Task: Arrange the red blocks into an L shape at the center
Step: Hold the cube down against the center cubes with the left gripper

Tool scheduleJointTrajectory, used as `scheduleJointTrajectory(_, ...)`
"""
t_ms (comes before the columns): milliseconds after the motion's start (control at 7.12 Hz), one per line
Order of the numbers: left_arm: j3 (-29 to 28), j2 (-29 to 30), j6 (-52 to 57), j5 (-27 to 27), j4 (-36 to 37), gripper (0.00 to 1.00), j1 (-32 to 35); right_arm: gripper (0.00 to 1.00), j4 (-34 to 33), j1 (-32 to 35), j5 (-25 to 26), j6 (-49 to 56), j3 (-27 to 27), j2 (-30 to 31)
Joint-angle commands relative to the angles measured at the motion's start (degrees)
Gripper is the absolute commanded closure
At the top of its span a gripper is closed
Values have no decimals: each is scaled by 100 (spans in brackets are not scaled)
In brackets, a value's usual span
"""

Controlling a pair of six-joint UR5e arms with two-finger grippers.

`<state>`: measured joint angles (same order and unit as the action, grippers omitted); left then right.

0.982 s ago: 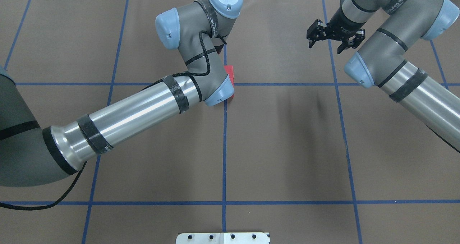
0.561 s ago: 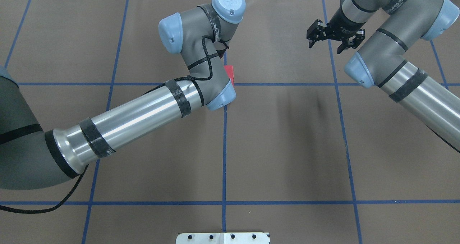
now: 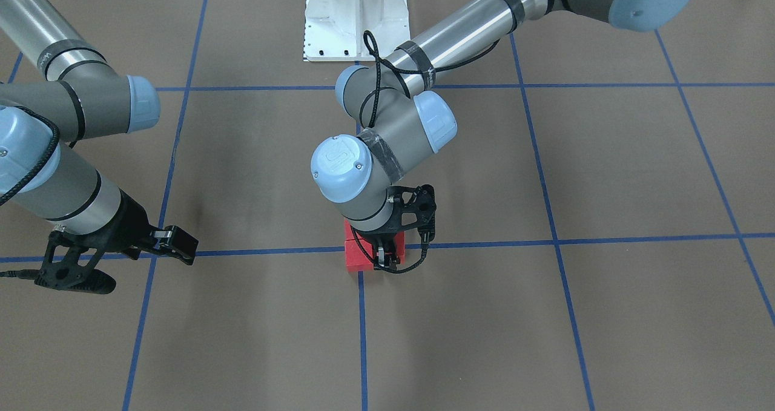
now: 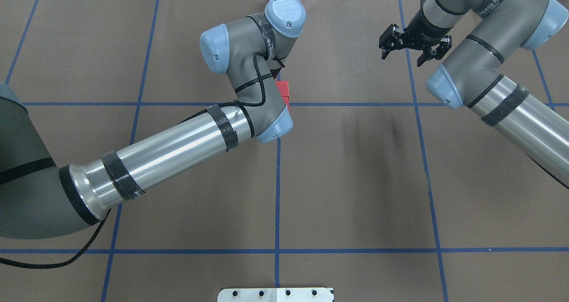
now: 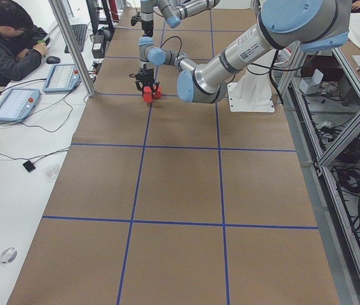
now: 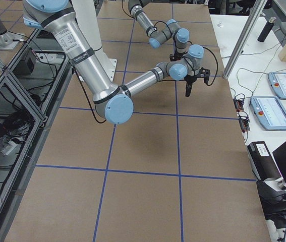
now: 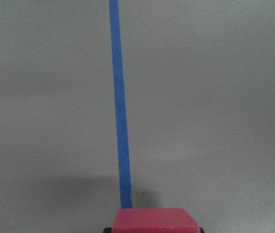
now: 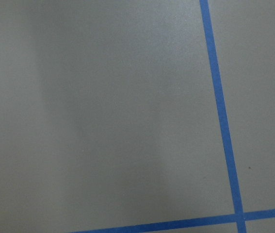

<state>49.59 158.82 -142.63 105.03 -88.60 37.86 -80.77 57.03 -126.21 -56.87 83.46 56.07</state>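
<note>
Down at the center with the left gripper pinching a red block hard by the other red blocks, straight beneath its wrist and far nearer than the spread right gripper, hovering well apart.

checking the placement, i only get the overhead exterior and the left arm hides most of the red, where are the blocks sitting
Observer: In the front-facing view the red blocks sit bunched together where the blue tape lines cross.
Operator: is the left hand on them
Observer: Yes, the left hand is down over the cluster and hides part of it.
Operator: holding one
Observer: It seems so: the left wrist view shows one red block between its fingertips.
</note>
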Motion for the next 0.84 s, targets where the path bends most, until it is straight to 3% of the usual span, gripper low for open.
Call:
scheduleJointTrajectory(0, -11, 0, -1, -9, -78, 100, 11, 1, 0, 1, 0, 0, 3, 0)
scheduleJointTrajectory(702, -2, 0, 8, -9, -87, 100, -7, 1, 0, 2, 26, 87, -32, 9)
